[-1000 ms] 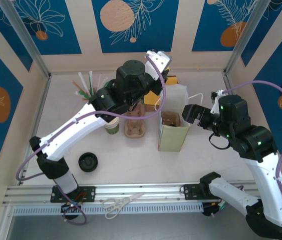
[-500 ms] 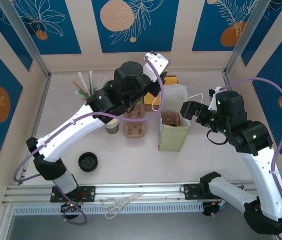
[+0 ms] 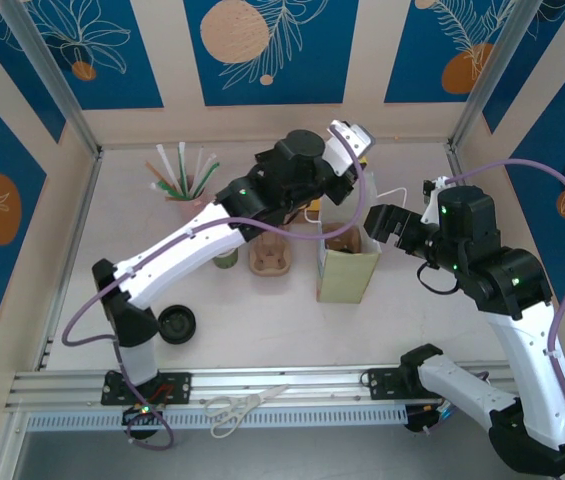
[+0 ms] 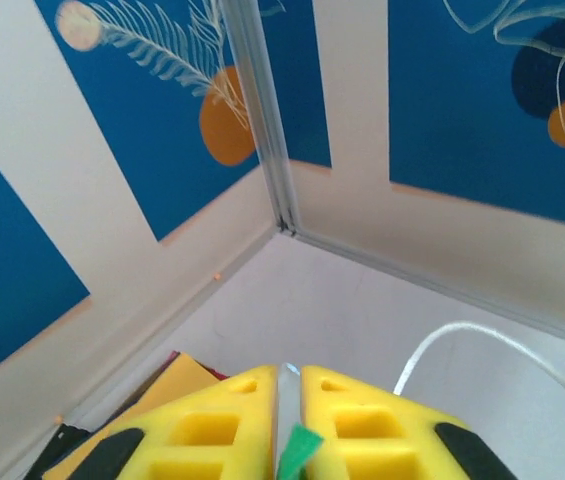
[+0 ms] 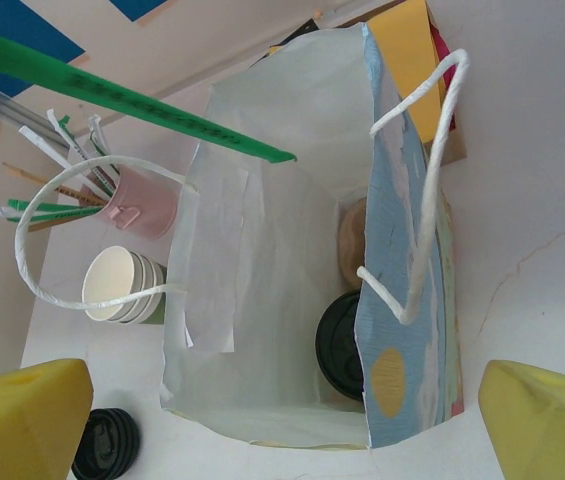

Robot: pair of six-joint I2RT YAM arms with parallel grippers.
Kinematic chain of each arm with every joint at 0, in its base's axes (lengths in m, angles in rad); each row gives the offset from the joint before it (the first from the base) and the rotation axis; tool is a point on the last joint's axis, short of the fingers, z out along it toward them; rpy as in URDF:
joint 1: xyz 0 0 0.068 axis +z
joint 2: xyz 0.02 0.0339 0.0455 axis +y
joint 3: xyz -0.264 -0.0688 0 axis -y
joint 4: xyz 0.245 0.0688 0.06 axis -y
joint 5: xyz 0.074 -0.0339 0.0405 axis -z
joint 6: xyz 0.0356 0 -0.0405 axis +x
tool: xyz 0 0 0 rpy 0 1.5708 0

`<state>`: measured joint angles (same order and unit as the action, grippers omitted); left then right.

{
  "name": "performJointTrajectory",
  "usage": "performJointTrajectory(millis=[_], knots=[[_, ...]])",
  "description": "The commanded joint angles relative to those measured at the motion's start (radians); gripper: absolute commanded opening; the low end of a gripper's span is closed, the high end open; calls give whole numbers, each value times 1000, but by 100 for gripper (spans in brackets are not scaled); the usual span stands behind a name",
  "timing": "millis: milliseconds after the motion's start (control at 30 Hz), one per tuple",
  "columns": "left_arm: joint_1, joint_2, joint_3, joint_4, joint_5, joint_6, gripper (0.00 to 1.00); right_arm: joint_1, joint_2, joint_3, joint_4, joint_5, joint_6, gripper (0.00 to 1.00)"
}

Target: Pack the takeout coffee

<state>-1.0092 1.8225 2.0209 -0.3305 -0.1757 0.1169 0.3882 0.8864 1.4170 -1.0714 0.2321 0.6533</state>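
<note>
Takeout coffee [image 5: 342,345] in bag [image 5: 262,250], below wide-apart R hand [image 5: 282,420]; L hand [image 4: 289,400] pinches straw [image 5: 142,100].

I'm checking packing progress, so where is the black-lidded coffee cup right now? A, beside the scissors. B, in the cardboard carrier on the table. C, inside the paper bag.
C: the right wrist view looks down into the open paper bag, and the takeout coffee sits at its bottom, black lid up.

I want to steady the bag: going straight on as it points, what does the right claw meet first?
Probably the paper bag, at its near rim, centred before the open right claw; depth is unclear. A green straw crosses its mouth beyond.
</note>
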Motion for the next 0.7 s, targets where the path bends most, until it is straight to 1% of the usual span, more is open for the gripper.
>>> performJointTrajectory(millis=[0,33,67,100,300,333,400,467,667], knots=[[-4,41,36,-14,29,-17,26,-8,-7,0,-21,-13,13,99],[-5,49,43,-24,30,-21,41,-7,-5,1,-21,-12,13,99],[-4,53,45,-30,27,-25,59,-8,-3,3,-21,-11,12,99],[-6,53,46,-31,21,-28,64,-8,-2,3,-20,-13,11,99],[19,33,51,-45,22,-68,67,-9,21,7,-4,-29,4,99],[26,28,53,-53,19,-77,70,-9,27,11,-1,-32,1,99],[41,20,59,-69,13,-92,73,-9,44,22,6,-39,-8,99],[64,14,68,-91,-4,-121,82,-10,64,45,8,-42,-20,99],[182,21,100,-194,12,-235,84,-14,137,127,7,-54,-65,99]])
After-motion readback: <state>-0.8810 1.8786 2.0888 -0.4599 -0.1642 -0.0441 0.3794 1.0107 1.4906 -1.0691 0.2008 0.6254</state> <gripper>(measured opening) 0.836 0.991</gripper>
